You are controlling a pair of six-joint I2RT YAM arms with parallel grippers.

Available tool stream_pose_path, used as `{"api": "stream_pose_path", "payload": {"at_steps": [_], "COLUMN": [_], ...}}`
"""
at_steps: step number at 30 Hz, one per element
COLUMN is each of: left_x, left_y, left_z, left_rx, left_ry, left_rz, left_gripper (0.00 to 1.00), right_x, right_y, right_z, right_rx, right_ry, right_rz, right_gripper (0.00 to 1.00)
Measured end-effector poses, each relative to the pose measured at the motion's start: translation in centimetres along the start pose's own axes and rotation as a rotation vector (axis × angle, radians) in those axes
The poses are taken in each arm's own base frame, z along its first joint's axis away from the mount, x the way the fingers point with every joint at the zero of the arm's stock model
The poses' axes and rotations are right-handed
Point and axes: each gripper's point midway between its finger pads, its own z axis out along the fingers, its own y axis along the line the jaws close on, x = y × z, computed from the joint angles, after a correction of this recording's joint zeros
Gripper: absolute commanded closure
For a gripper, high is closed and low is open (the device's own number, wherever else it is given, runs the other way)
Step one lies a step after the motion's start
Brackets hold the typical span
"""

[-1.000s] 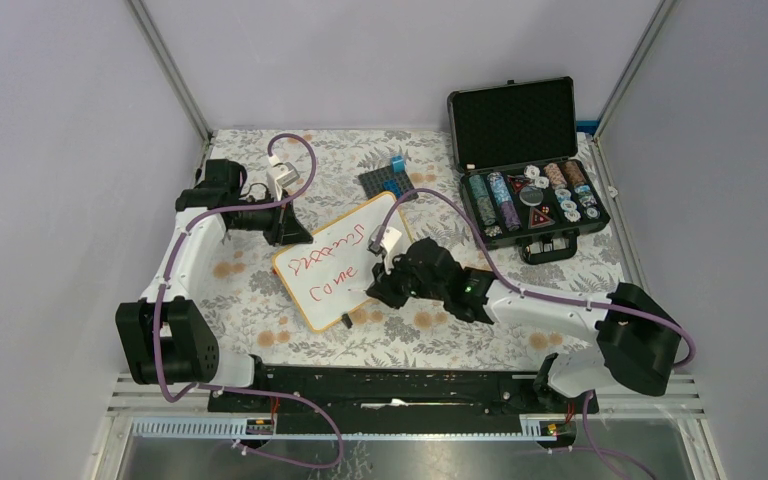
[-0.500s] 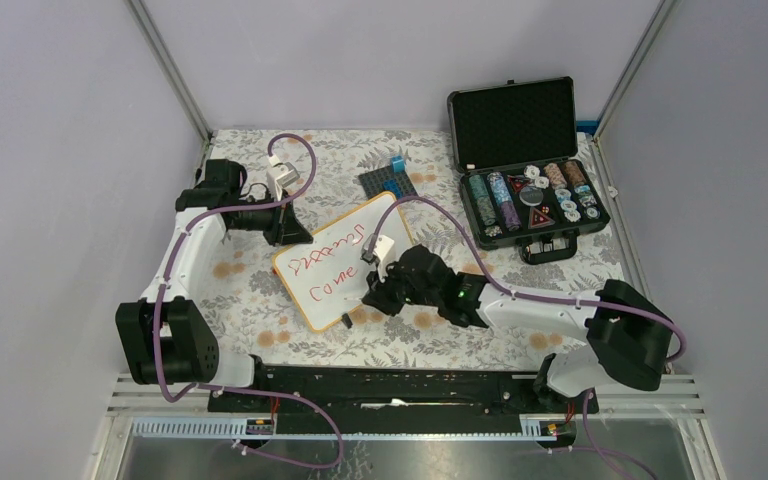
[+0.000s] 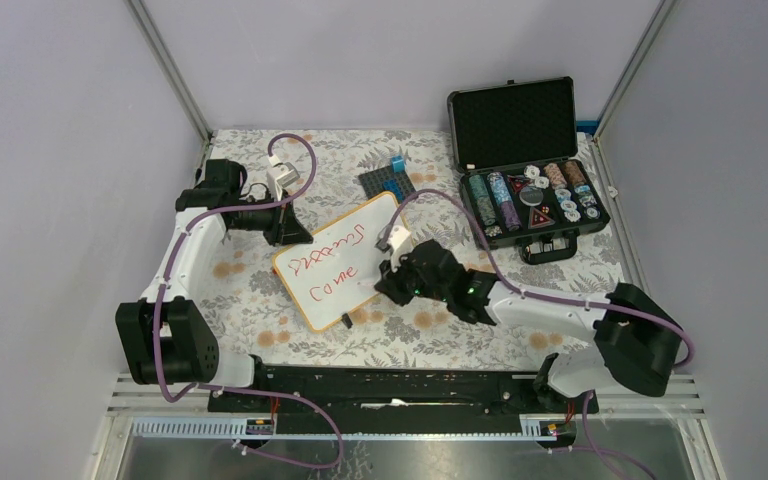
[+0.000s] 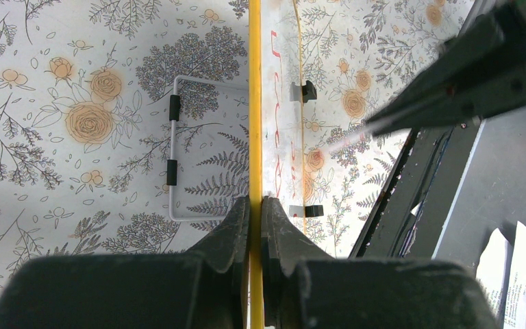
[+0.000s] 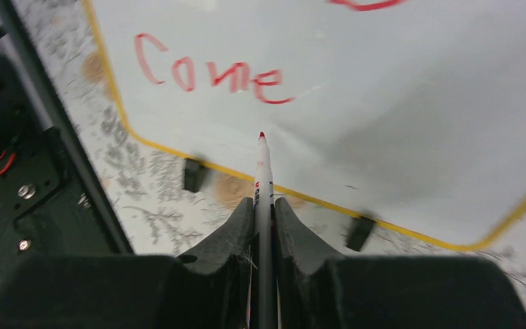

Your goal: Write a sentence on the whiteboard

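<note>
The whiteboard (image 3: 335, 262) with a yellow-wood frame lies tilted on the floral table, with two black clip feet on its near edge. Red handwriting (image 3: 328, 258) shows a scribbled top line and "Come" (image 5: 209, 72) below. My left gripper (image 3: 288, 228) is shut on the board's far-left edge; in the left wrist view the frame (image 4: 255, 103) runs between the closed jaws (image 4: 255, 205). My right gripper (image 3: 385, 285) is shut on a white red-tipped marker (image 5: 263, 171). The tip (image 5: 262, 136) hovers over bare board just below and right of "Come".
An open black case (image 3: 525, 165) of poker chips stands at the back right. A dark grey studded baseplate (image 3: 388, 184) with a blue brick lies behind the board. The board's wire stand (image 4: 174, 164) shows beneath it. The arm mounting rail (image 3: 390, 385) runs along the near edge.
My right gripper moved slightly left toward the board's near edge, then back right, holding the marker throughout. The writing still reads "Come". The left gripper and board have not moved.
</note>
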Motion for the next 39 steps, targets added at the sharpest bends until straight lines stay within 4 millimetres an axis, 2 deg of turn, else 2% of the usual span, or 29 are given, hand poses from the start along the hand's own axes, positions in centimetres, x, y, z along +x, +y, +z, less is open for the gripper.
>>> {"api": "stream_pose_path", "payload": {"at_steps": [4, 6, 15, 26, 39], "left_x": [0.0, 0.0, 0.0, 0.0, 0.0], "left_y": [0.0, 0.0, 0.0, 0.0, 0.0], "left_z": [0.0, 0.0, 0.0, 0.0, 0.0], "left_rx": [0.000, 0.000, 0.000, 0.000, -0.001], "left_ry": [0.000, 0.000, 0.001, 0.001, 0.001], "left_rz": [0.000, 0.000, 0.001, 0.001, 0.002], "left_gripper": [1.00, 1.00, 1.00, 1.00, 1.00], "right_x": [-1.4, -2.1, -2.8, -1.6, -2.5], "right_y": [-3.7, -4.4, -4.4, -4.5, -4.0], "right_z": [-1.3, -1.8, -1.9, -0.9, -0.3], "right_rx": [0.105, 0.124, 0.126, 0.114, 0.089], "right_ry": [-0.050, -0.072, -0.097, -0.059, -0.066], "right_rz": [0.042, 0.048, 0.047, 0.049, 0.046], "right_gripper": [1.00, 1.00, 1.00, 1.00, 1.00]}}
